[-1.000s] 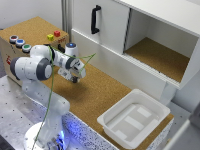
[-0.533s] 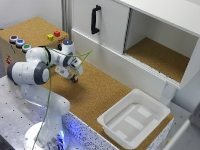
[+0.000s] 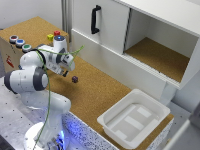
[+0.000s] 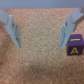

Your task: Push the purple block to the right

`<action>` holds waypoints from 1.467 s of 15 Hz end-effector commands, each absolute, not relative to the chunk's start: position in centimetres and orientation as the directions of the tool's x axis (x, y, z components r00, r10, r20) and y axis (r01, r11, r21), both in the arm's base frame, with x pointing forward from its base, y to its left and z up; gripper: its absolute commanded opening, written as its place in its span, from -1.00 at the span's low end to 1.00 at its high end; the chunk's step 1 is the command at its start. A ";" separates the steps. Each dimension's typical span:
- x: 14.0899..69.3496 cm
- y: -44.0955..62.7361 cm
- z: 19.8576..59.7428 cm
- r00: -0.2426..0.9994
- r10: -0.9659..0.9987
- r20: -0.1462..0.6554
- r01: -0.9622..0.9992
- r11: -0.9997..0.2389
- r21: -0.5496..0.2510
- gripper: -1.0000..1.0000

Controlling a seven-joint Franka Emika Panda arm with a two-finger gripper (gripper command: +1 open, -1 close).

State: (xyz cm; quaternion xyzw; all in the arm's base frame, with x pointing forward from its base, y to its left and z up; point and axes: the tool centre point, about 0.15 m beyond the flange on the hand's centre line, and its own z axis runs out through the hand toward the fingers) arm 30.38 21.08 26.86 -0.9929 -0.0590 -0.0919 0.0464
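- Starting with the exterior view: the purple block [image 3: 74, 79] lies on the cork desk [image 3: 100, 90], just beside the gripper [image 3: 65, 73] on the exterior view's right, with the arm hunched over it. The yellow block [image 3: 50, 36] and red block [image 3: 57, 33] sit close together, near the cabinet [image 3: 105, 30]. The white bin [image 3: 134, 120] is far off toward the exterior view's right. The jaws do not touch the block.
- Risk here, as I judge it: the block is tiny, so a push led by a finger edge instead of a flat face could spin it or let it slip aside, leaving the gripper sweeping bare cork.
- Moving to the wrist view: the jaws stand wide apart and hold nothing; the purple block [image 4: 75, 45], bearing a yellow letter A, lies just outside one finger [image 4: 68, 30], not between the two.
- Risk here: the fingertips ride well above the cork. If they dip, they may drag and stall; if they stay high, the finger may pass over the block or tip it.
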 end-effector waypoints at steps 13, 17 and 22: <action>37.1 14.0 20.4 0.995 0.044 0.092 0.049 -0.997 -0.055 -1.00; 36.5 9.4 20.8 0.996 -0.038 0.079 -0.036 -0.999 -0.031 -1.00; 36.4 6.1 21.4 0.993 -0.086 0.081 -0.087 -0.996 0.012 -1.00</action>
